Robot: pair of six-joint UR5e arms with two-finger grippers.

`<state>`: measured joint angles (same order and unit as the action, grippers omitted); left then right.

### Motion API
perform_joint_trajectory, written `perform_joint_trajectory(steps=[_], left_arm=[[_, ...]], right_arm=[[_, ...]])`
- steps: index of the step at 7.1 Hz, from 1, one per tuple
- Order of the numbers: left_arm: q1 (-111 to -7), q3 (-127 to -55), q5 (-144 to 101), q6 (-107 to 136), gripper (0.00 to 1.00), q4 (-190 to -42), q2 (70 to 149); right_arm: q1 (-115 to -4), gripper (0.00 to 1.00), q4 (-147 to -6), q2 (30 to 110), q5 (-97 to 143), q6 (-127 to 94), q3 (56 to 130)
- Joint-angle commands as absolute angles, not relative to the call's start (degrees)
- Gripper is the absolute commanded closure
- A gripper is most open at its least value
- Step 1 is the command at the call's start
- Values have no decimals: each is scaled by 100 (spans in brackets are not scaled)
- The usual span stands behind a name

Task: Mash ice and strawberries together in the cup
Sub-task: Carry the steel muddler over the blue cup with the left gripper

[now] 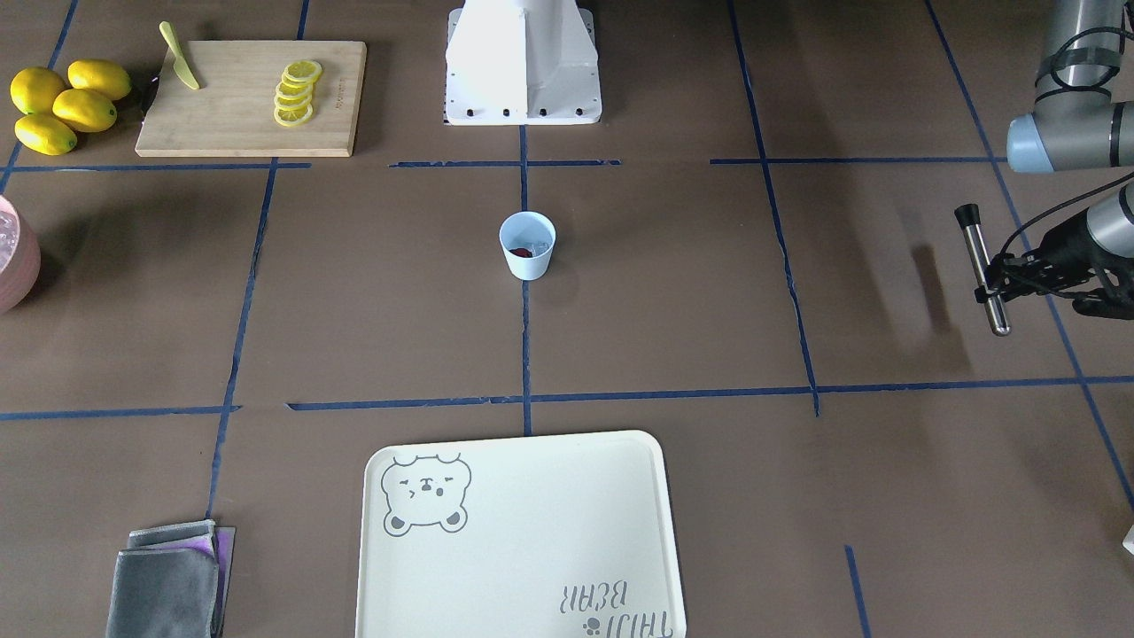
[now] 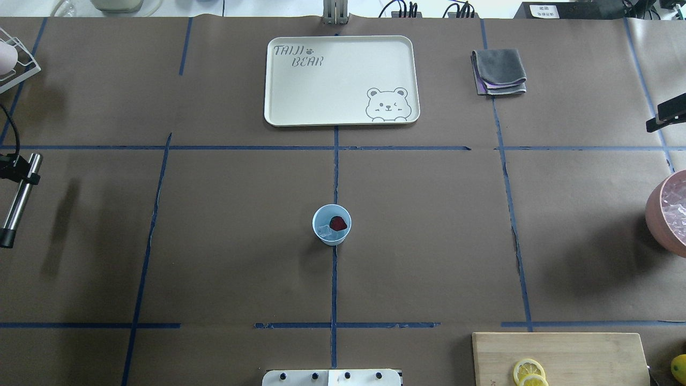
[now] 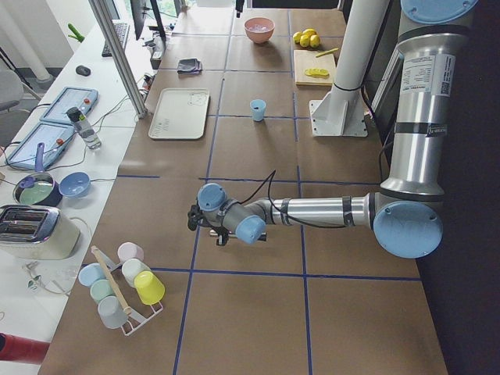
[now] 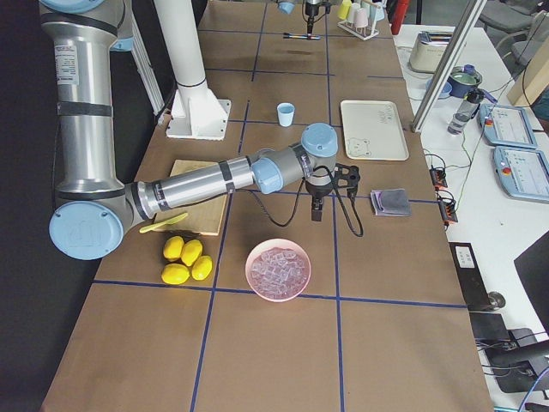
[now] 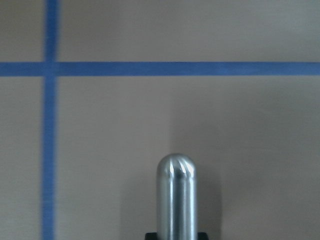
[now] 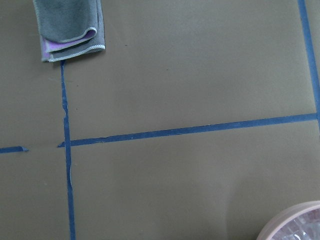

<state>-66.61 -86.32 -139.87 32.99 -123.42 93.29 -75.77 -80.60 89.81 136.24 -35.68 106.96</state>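
Cup (image 2: 332,225) stands alone mid-table on a blue tape line, with one dark-red strawberry (image 2: 337,223) and one clear chunk of ice (image 2: 324,231) touching at its bottom, both whole.

Well to the cup's left, the left gripper (image 2: 20,172) is clamped on a steel muddler (image 1: 979,248), held nearly level above the table. Well to the cup's right, the right gripper (image 4: 334,184) hangs over bare paper, and its fingers are apart.

Likely trouble: the cup looks light and nothing steadies it, so an off-centre push could tip or skid it. The hard ice might squirt out from under the rounded tip. The muddler also needs turning upright first, or it would catch the rim.

Counted, from big to small:
- one tray (image 2: 343,48) beyond the cup
- one cutting board (image 1: 230,124) to its right, nearer the robot
- one pink bowl (image 4: 257,279) of ice
- one folded cloth (image 2: 498,67)
- four lemons (image 1: 84,108)
- about five lemon slices (image 1: 294,93)
- one knife (image 1: 180,58)
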Motion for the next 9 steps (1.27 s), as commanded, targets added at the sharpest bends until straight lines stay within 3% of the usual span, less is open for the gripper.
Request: perform_joint_trajectory(steps=[1, 3, 5, 7, 9], left_arm=[[-6497, -9629, -14097, 3628, 100, -12296, 10042], [-5788, -10543, -13923, 3612, 97, -12348, 10710], [-4977, -10766, -13030, 3874, 96, -12392, 11711], [-4155, -10828, -11401, 3884, 98, -13860, 11690], [-2785, -10793, -8670, 3431, 98, -14343, 11742]], right_arm=[[-7585, 0, -8060, 8974, 13649, -3568, 10696], [-7594, 0, -8060, 8965, 13649, -3568, 10688], [-7672, 0, -8068, 8965, 13772, -3568, 10679], [-7708, 0, -8068, 8956, 13851, -3568, 10679], [-7752, 0, -8077, 8930, 13852, -3568, 10661]])
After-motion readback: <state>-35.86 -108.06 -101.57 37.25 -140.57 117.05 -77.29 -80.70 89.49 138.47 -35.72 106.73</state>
